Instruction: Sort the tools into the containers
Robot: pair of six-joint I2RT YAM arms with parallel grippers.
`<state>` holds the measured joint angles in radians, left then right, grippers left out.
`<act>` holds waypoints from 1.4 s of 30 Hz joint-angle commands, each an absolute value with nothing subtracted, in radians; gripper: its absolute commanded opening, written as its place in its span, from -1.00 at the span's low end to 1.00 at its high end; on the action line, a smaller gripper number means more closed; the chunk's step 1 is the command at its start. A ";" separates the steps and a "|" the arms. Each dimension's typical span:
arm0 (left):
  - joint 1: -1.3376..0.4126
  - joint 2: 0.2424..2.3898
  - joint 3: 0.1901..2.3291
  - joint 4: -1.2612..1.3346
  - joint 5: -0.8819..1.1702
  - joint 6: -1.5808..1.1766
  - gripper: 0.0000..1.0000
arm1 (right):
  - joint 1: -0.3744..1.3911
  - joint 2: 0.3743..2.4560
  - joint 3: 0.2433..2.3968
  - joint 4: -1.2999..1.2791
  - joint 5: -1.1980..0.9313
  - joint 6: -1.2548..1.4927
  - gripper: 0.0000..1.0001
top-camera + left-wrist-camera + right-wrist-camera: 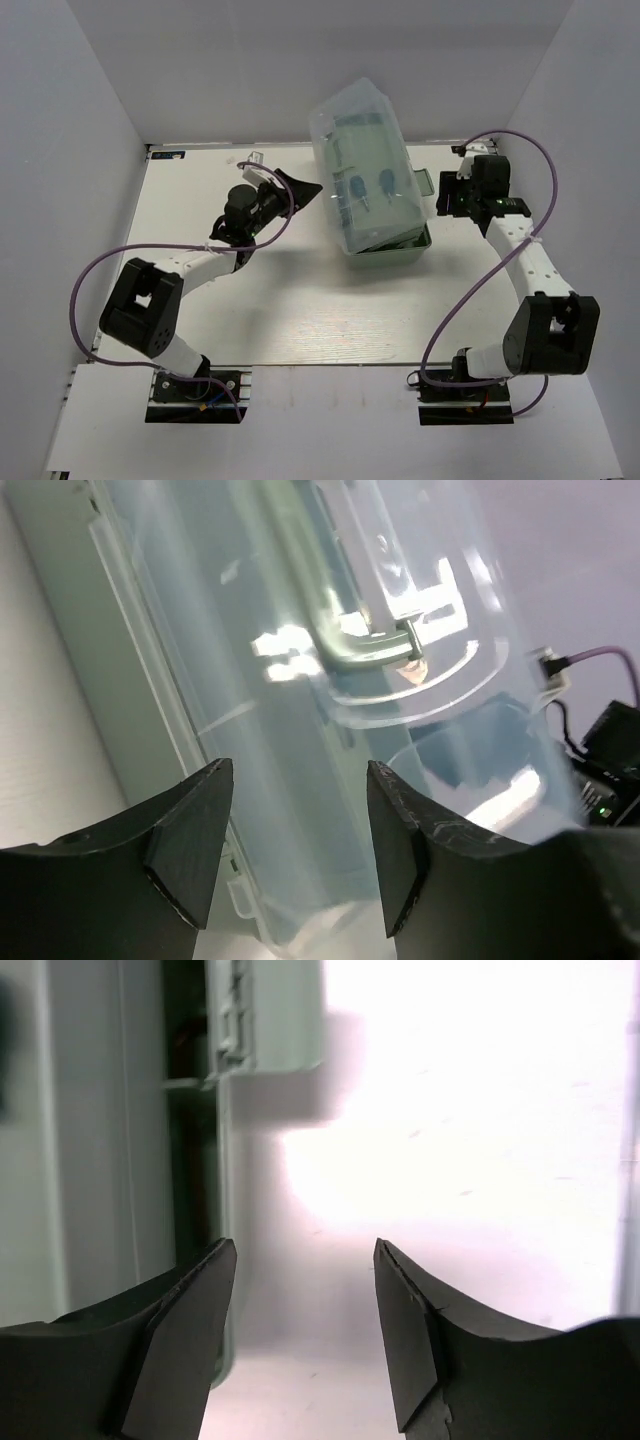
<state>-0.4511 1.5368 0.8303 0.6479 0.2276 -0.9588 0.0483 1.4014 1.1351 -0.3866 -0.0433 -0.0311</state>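
Observation:
The pale green toolbox stands at the middle back of the table. Its translucent lid is tilted over the trays. Through the lid show two stubby tools lying in a green tray; the other tools are hidden. My left gripper hangs open just left of the lid. In the left wrist view that gripper faces the lid and its pale green handle, with nothing between the fingers. My right gripper is open beside the box's right wall. In the right wrist view it is empty, next to that wall.
White walls close in the table on the left, back and right. Purple cables loop from both arms.

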 commanded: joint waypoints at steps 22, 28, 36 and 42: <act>-0.482 1.562 1.045 0.037 0.067 -0.732 0.52 | 0.032 1.502 1.138 -0.359 -0.491 -0.114 0.00; -0.482 1.551 1.045 0.023 0.065 -0.704 0.52 | 0.029 1.511 1.137 -0.370 -0.482 -0.138 -0.02; -0.482 1.430 1.045 -0.184 -0.052 -0.542 0.63 | 0.032 1.392 1.145 -0.431 0.060 -0.173 0.74; -0.482 1.237 0.930 -0.333 -0.070 -0.302 1.00 | 0.035 1.195 0.936 -0.448 0.028 -0.042 0.81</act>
